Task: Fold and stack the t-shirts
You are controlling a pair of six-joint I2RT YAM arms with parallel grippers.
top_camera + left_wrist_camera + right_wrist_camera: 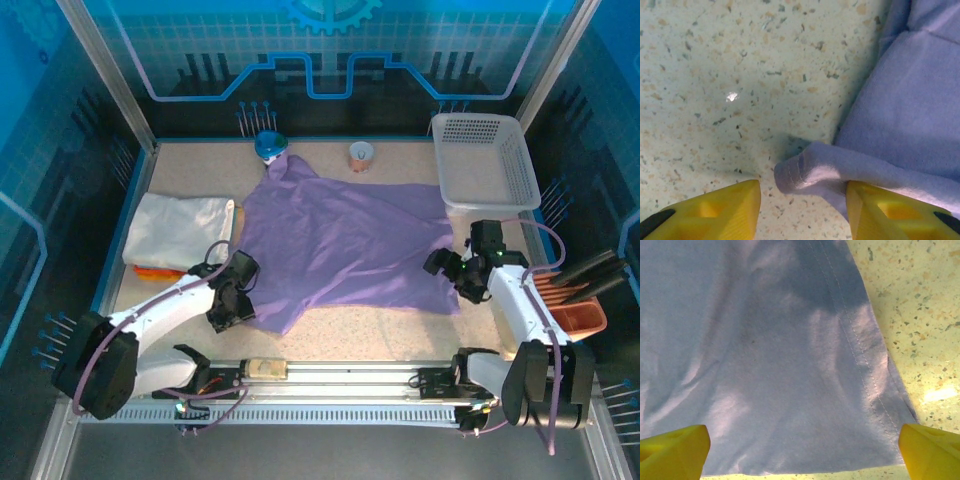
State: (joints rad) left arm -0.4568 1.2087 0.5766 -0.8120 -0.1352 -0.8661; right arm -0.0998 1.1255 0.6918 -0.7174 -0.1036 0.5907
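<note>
The left claw [804, 199] stood half open, a rolled corner of the purple shirt [340, 240] lying between its fingers on the bench [715, 75], not squeezed. The right claw [804, 452] was wide open, holding nothing, above the shirt's hem

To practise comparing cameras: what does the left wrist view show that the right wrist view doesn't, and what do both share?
Left wrist: a rolled corner of the purple t-shirt sits inside the open left claw, beside much bare table. Right wrist: the shirt's flat stitched hem lies within the wide-open right claw. Shared: purple cloth, yellow fingers, speckled table.
</note>
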